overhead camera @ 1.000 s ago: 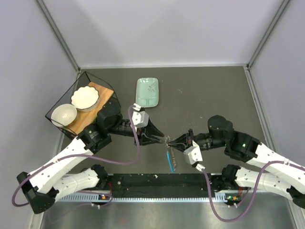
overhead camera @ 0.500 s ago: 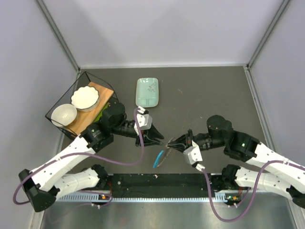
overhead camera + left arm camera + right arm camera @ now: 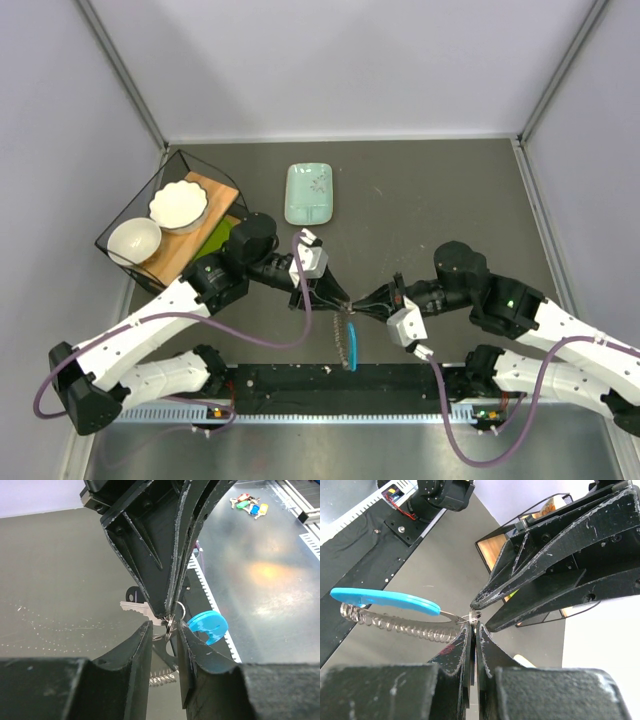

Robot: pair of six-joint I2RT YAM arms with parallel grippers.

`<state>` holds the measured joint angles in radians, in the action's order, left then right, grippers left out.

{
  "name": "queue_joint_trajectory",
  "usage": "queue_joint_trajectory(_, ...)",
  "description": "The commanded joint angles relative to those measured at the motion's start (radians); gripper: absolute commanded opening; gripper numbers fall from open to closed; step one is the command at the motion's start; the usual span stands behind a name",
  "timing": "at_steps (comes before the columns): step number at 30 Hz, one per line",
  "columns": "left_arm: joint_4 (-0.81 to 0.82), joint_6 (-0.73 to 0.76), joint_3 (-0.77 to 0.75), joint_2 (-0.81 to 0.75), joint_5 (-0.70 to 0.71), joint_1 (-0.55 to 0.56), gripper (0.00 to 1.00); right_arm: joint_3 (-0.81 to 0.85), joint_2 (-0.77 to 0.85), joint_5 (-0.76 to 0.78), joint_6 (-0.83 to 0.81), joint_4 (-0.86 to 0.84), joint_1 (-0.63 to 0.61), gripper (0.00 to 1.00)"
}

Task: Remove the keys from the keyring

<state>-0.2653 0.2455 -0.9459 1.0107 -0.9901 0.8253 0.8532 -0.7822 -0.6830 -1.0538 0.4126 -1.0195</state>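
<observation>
while both arms stretch in over the dark grey table [image 3: 450, 190], the left arm [image 3: 150, 330] from the lower left and the right arm [image 3: 560, 320] from the lower right, their tips meet near the table's middle front. a black wire basket [image 3: 138, 195] sits at far left, holding a wooden board [image 3: 215, 200], a scalloped white bowl [image 3: 178, 205] and a plain white bowl [image 3: 133, 240]. a pale green dish [image 3: 308, 195] lies behind the grippers, well apart from them. the right gripper [image 3: 474, 627] is clenched, fingers pressed nearly together on the keyring [image 3: 472, 616]. the left gripper [image 3: 164, 630] faces it tip to tip. its fingers stand a little apart with the ring between them, and i cannot tell if they actually bite on it. the keyring is up off the table, right where the two grippers meet. a bright blue tag [image 3: 385, 599] hangs from the ring toward the near edge, with a clear spiral coil [image 3: 400, 625] beside it. in the left wrist view one silvery key [image 3: 136, 609] sticks out sideways from the ring, toothed edge down, with a small black piece [image 3: 131, 594] just above it.
</observation>
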Motion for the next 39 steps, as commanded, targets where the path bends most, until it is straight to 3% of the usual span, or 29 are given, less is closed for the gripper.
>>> queue_joint_trajectory(1,0.031,0.026,-0.002,-0.011,-0.056,0.008,0.29,0.066,0.000,-0.029,-0.003,-0.044,-0.007,0.00)
queue_joint_trajectory(17,0.029,0.012,0.018,-0.003,-0.055,0.018,0.25,0.060,0.009,-0.009,0.008,-0.047,-0.007,0.00)
queue_joint_trajectory(26,0.011,0.038,0.029,-0.014,-0.041,0.020,0.27,0.061,0.011,-0.013,0.008,-0.047,-0.007,0.00)
queue_joint_trajectory(28,0.011,0.038,0.025,-0.011,-0.047,0.020,0.24,0.061,0.008,-0.020,0.009,-0.049,-0.007,0.00)
queue_joint_trajectory(29,0.011,0.040,0.022,-0.011,-0.047,0.020,0.14,0.060,0.008,-0.018,0.009,-0.049,-0.007,0.00)
queue_joint_trajectory(32,0.002,0.043,0.019,-0.015,-0.019,0.020,0.00,0.056,0.011,-0.013,0.011,-0.047,-0.007,0.00)
queue_joint_trajectory(39,0.067,-0.052,0.030,-0.026,0.084,0.018,0.00,0.024,0.061,0.040,0.023,-0.041,-0.007,0.00)
